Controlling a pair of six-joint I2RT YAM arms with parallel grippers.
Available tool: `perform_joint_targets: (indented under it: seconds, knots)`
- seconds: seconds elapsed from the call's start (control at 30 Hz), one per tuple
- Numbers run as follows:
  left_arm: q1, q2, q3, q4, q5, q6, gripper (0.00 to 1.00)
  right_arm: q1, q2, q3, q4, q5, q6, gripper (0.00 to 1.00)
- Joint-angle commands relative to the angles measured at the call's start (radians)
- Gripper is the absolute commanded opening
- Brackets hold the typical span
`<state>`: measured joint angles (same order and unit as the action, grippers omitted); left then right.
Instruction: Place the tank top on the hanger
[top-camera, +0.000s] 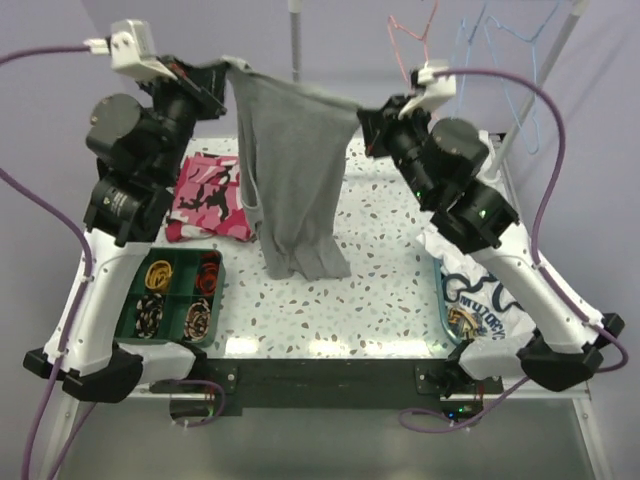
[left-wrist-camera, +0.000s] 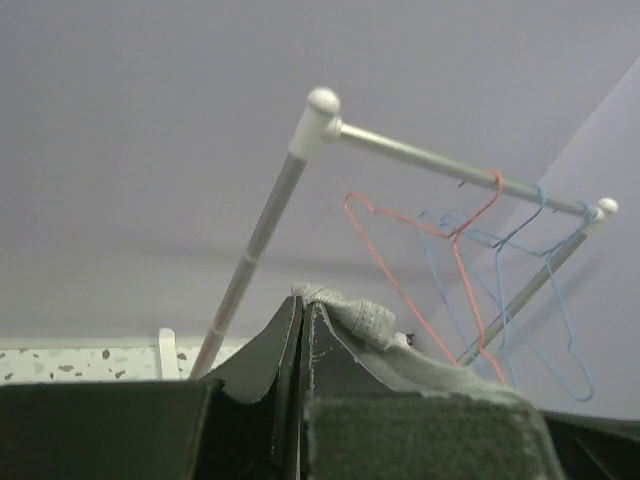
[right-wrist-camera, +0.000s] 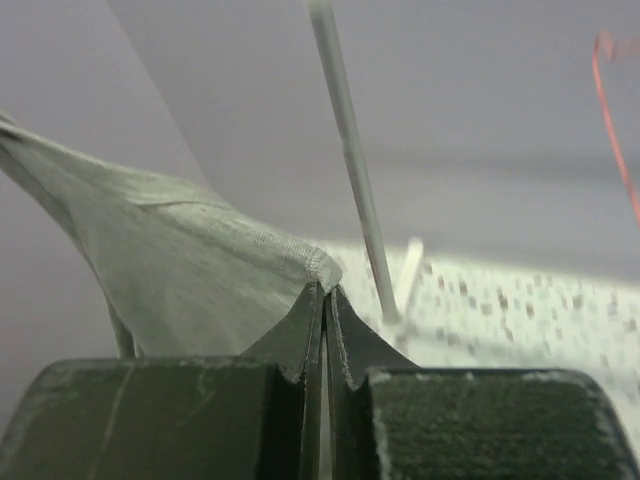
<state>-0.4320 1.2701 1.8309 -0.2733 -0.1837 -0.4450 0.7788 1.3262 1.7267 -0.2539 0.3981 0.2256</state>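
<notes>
Tank top (top-camera: 300, 170): grey, held up in the air over the table (top-camera: 390, 290) by its top edge; the body hangs down from that edge, and I cannot tell whether the hem touches the table.
Left gripper (top-camera: 215, 80): fingers pressed together, pinching the left corner of the top edge, which shows as a rolled seam at the tips in the left wrist view.
Right gripper (top-camera: 368, 125): fingers pressed together, pinching the other corner; this end sits lower.
Long axis: the held edge runs left to right and slopes down to the right; the garment's length runs top to bottom.
Hanger (left-wrist-camera: 452, 237): pink-red wire, hooked on the rail (left-wrist-camera: 450, 165), left of the blue hangers (left-wrist-camera: 560, 330).
Direction: the hanger lies beyond and above the right gripper, apart from the cloth.
Nearer arm: the right, by my reading.
Next move, judged: swing the cloth down over the table and let go of it, so that it lands there.
</notes>
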Motion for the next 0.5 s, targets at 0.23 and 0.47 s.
perform_joint_targets:
  seconds: [0.23,0.47]
  knots:
    - [-0.001,-0.515,-1.33,-0.025,0.3,-0.368,0.0,0.01,-0.602,-1.281,0.09,-0.229,0.556,0.0]
    - [-0.024,-0.592,-1.38,-0.127,0.279,-0.367,0.0,0.034,-0.713,-1.351,-0.118,-0.213,0.589,0.56]
